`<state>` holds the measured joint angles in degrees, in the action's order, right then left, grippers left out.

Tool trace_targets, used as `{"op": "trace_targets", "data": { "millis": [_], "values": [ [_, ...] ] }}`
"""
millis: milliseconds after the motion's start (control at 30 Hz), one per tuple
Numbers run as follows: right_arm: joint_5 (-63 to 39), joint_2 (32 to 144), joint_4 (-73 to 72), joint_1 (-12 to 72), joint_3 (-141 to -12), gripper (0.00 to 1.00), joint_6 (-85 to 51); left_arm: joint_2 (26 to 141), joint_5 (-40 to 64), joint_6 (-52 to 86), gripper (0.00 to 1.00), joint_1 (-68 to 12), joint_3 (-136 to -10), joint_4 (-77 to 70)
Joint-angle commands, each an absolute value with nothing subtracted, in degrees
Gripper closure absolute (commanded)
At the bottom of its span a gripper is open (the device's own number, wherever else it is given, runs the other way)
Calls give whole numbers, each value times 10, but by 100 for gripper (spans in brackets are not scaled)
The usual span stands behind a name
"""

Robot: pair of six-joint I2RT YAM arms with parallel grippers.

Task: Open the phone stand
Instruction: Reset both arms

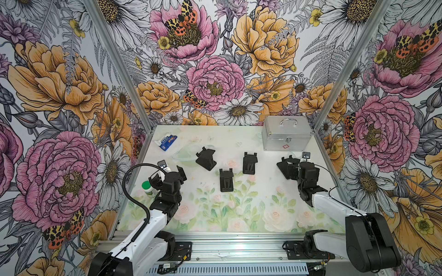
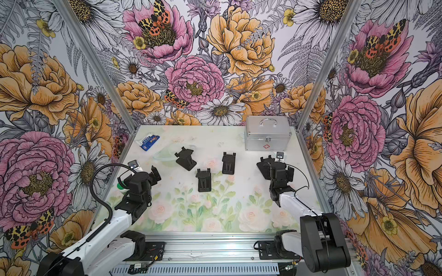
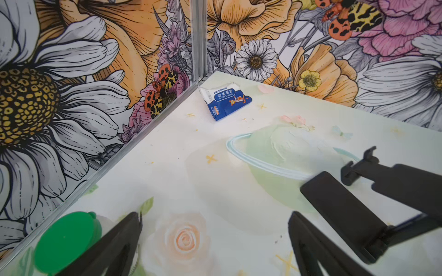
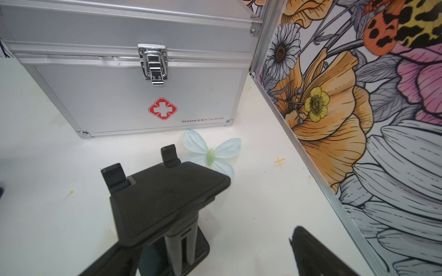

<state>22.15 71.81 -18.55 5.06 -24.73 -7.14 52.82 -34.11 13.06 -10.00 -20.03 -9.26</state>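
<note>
Nearest, left gripper (image 1: pixel 168 176) by the table (image 1: pixel 215 215) left edge and right gripper (image 4: pixel 204 241) by its right edge, both spread wide, empty, the right flanking an opened stand (image 4: pixel 167 191). Mid-table, more stands (image 1: pixel 226 180), opened. Risk: closing on the opened stand, or skidding it with a one-sided push.

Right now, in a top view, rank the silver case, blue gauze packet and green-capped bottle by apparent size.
Silver case, clearly largest.
Blue gauze packet and green-capped bottle: similar, and the left arm hides part of the bottle, so unranked.
</note>
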Motion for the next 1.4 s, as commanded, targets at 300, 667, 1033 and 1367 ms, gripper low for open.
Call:
{"op": "trace_targets", "data": {
  "millis": [300, 667, 1033, 1367],
  "values": [
    [182, 802, -385, 30, -243, 1, -45, 699, -244, 61, 1, -45, -164, -408],
    [116, 879, -496, 0, -223, 1, -52, 869, -140, 10, 1, -9, -228, -485],
    [116, 875, -485, 0, -223, 1, -54, 873, -144, 3, 1, -16, -221, -497],
    [116, 876, -479, 3, -227, 1, -51, 872, -144, 2, 1, -17, -221, -497]
  ]
}}
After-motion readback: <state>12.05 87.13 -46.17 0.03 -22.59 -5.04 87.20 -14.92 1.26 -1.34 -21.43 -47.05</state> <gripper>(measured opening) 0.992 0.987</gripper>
